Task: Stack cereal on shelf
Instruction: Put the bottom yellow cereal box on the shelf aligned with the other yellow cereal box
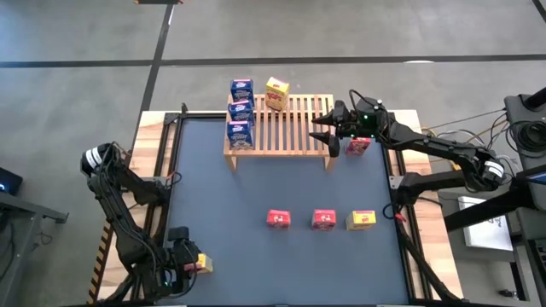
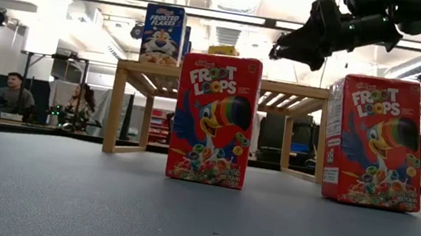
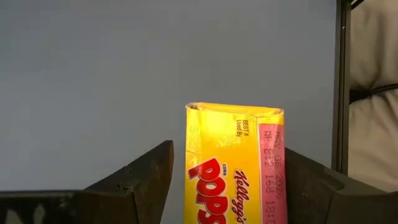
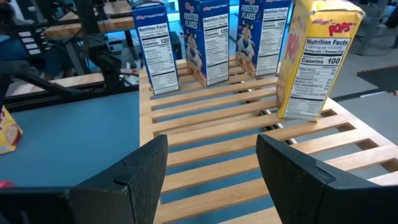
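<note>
Cereal boxes are spread over a dark grey bench (image 1: 281, 179) edged in light wood. Nearest the robot, at the near left corner of the bench, the left tool (image 1: 183, 263) is seen with its jaws set on either side of a yellow Pops box (image 3: 235, 163); whether the pads actually press its sides cannot be told. Farther in, a row of 3 boxes stands upright on the bench: a red Froot Loops box (image 1: 278, 218), a second red box (image 1: 323, 219) and a yellow box (image 1: 362, 220), well apart from one another. Beyond them, the wooden shelf (image 1: 294, 136) stands on short legs at the far edge. On its slatted top, 3 blue Frosted Flakes boxes (image 1: 241, 112) are lined up along the left end, and 1 yellow Pops box (image 1: 276, 93) stands upright near the far edge, apart from the blue ones. The right tool (image 1: 328, 130) hangs over the right end of the shelf with its fingers apart and nothing between them. A third red box (image 1: 358, 146) stands just beside the shelf's right end, under the right arm. In the room behind, 2 seated people (image 2: 13, 94) are seen at desks under ceiling lights.
</note>
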### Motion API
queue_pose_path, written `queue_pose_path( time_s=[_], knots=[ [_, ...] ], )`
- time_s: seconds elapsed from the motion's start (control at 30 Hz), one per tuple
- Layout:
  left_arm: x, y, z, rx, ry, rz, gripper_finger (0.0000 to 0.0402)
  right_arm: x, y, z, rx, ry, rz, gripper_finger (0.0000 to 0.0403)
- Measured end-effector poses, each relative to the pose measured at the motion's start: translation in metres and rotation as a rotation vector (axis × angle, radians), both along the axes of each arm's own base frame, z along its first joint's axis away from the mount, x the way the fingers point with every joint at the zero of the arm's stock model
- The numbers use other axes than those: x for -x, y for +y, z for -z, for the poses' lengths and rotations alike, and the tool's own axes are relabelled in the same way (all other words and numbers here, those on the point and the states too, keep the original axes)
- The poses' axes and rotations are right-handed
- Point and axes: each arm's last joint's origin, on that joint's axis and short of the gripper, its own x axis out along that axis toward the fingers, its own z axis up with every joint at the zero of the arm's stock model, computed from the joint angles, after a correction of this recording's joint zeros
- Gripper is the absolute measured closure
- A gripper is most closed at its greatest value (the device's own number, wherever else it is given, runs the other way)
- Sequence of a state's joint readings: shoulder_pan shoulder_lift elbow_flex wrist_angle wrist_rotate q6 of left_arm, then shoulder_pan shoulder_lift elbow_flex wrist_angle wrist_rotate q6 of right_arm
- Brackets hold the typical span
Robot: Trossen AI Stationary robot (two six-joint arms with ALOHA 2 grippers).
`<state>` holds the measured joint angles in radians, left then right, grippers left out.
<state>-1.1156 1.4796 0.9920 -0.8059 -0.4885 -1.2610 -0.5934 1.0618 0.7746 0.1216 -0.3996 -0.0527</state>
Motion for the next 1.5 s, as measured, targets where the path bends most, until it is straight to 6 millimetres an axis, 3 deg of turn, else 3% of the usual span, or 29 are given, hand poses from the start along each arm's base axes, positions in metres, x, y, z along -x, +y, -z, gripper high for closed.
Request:
queue_pose_path(
  time_s=[0.9, 1.23, 1.5],
  knots=[
    [0.0011, 0.0021, -0.0040, 0.013, -0.003, -0.001, 0.0173, -0.0007, -0.0003, -0.0031, -0.007, -0.033, 0.006, 0.0168],
    [0.0010, 0.0014, -0.0051, 0.043, -0.001, -0.019, 0.0268, -0.0023, 0.0024, -0.0031, -0.008, -0.033, -0.006, 0.0168],
    [0.0008, 0.0017, -0.0054, 0.046, -0.010, -0.032, 0.0263, -0.0023, 0.0024, -0.0031, -0.011, -0.033, -0.005, 0.0168]
  ],
)
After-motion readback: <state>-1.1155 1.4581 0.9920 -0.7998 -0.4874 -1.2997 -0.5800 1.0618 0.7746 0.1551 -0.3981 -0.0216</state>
